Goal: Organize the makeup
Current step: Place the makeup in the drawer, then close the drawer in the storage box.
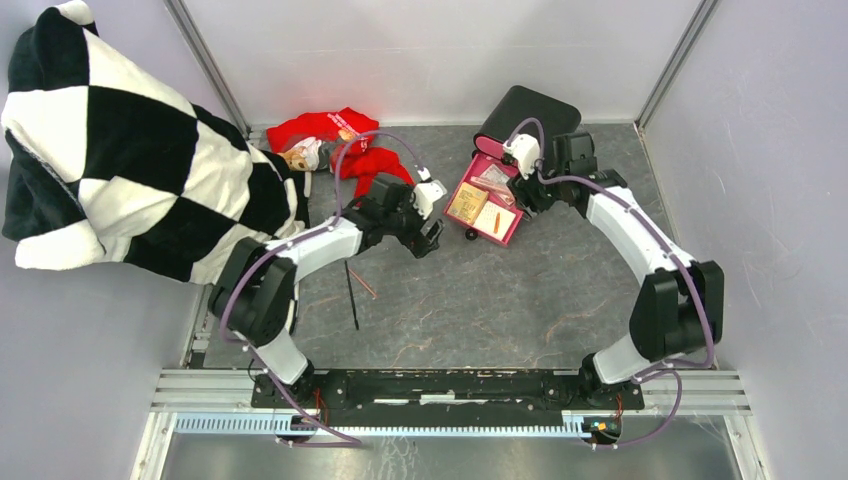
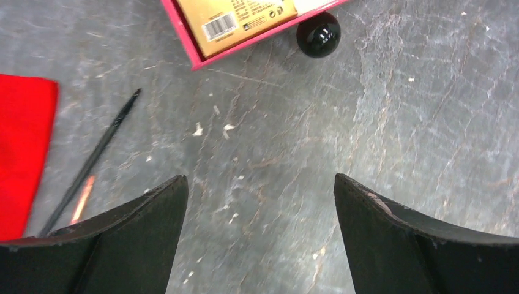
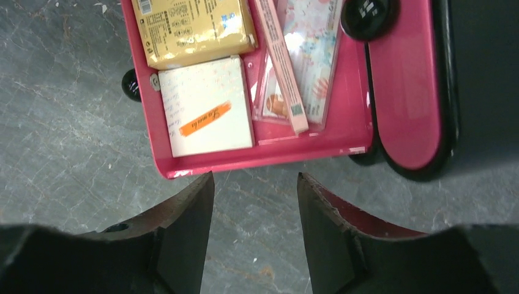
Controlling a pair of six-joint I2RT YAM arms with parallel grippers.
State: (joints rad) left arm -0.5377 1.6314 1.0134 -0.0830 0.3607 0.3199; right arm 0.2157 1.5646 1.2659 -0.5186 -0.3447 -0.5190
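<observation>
An open pink drawer (image 1: 510, 232) lies on the table and holds a gold packet (image 3: 193, 30), a white square card (image 3: 208, 107), a pink stick (image 3: 281, 67) and a patterned packet (image 3: 315, 55). My right gripper (image 3: 256, 177) is open and empty, just beside the drawer's near rim (image 3: 263, 156). A thin black pencil (image 1: 351, 295) and a brown pencil (image 1: 364, 285) lie on the table; both also show in the left wrist view, the black one (image 2: 92, 162) and the brown one (image 2: 82, 199). My left gripper (image 2: 260, 184) is open and empty over bare table, right of the pencils. A peach plush toy (image 1: 296, 157) rests by the red cloth.
The black box (image 1: 528, 112) with a shut pink drawer (image 3: 404, 92) stands at the back right. The red cloth (image 1: 340, 140) lies at the back, and a black-and-white checkered blanket (image 1: 120, 150) fills the left side. The open drawer's black knob (image 2: 318, 35) faces my left gripper.
</observation>
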